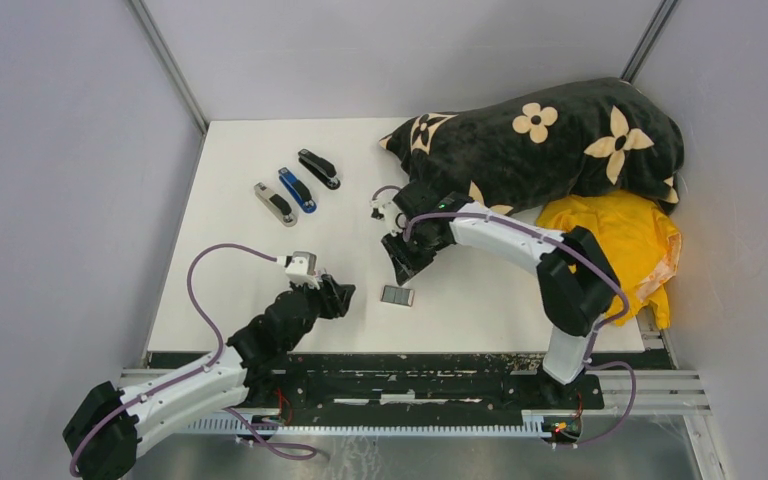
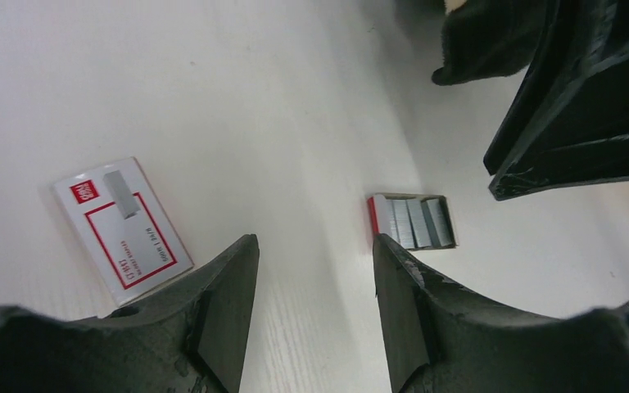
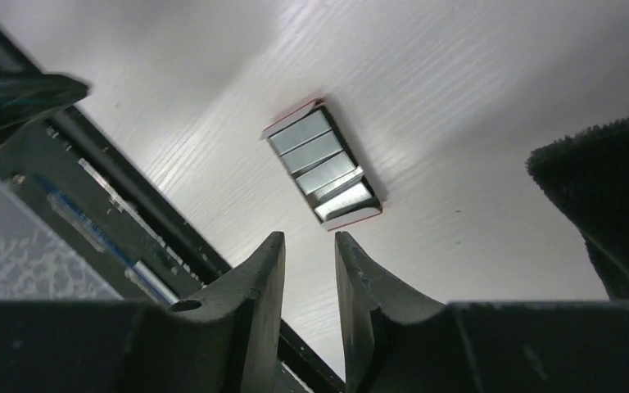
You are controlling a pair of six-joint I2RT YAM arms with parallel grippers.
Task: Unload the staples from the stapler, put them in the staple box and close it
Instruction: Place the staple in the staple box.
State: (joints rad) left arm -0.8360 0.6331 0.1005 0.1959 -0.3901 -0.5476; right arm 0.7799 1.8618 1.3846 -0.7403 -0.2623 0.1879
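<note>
Three staplers lie at the back left of the table: a grey stapler [image 1: 276, 203], a blue stapler [image 1: 297, 190] and a black stapler [image 1: 319, 168]. No gripper is near them. Grey strips of staples [image 1: 397, 296] [image 2: 416, 222] [image 3: 322, 164] lie side by side in a small open box tray near the front middle. My left gripper [image 1: 345, 297] [image 2: 315, 246] is open and empty, just left of the tray. My right gripper [image 1: 400, 268] [image 3: 309, 239] hovers just behind the tray. Its jaws stand a narrow gap apart with nothing between them.
A white-and-red box sleeve [image 2: 123, 229] lies flat on the table to the left of my left gripper. A black flowered cloth [image 1: 550, 140] and a yellow cloth [image 1: 620, 240] are heaped at the back right. The table's dark front rail [image 1: 400, 360] runs close in front of the tray.
</note>
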